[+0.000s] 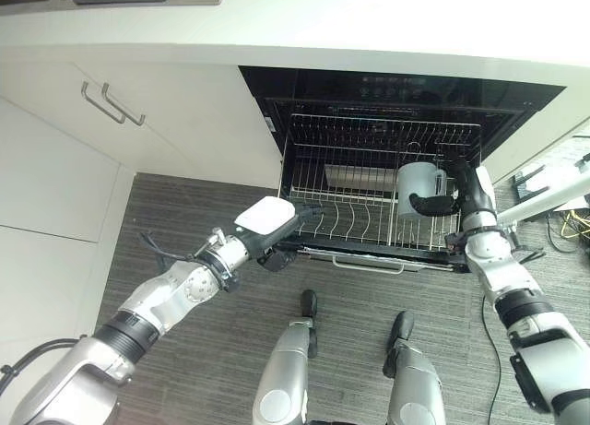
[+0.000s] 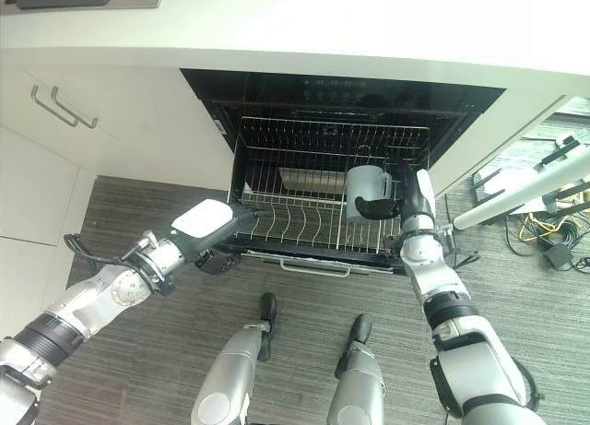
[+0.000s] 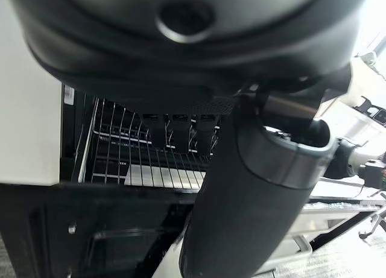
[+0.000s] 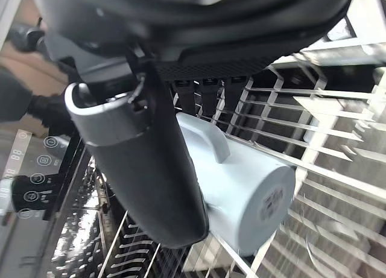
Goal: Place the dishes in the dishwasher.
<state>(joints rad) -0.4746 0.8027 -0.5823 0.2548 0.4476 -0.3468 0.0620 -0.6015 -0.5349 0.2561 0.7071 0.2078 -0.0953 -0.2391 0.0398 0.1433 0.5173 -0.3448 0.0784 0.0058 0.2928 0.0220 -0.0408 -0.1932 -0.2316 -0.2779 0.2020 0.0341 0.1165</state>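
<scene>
Grey striped floor point(image 1: 194, 218), white cabinets point(image 1: 55, 167) with bar handles, pale countertop point(image 1: 369, 19) above.

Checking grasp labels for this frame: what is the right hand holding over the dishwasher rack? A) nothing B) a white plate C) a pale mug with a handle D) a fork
C: the right hand is curled round a pale mug above the pulled-out wire rack; the right wrist view shows the mug's handle beside the thumb, with the rack wires behind it.
</scene>
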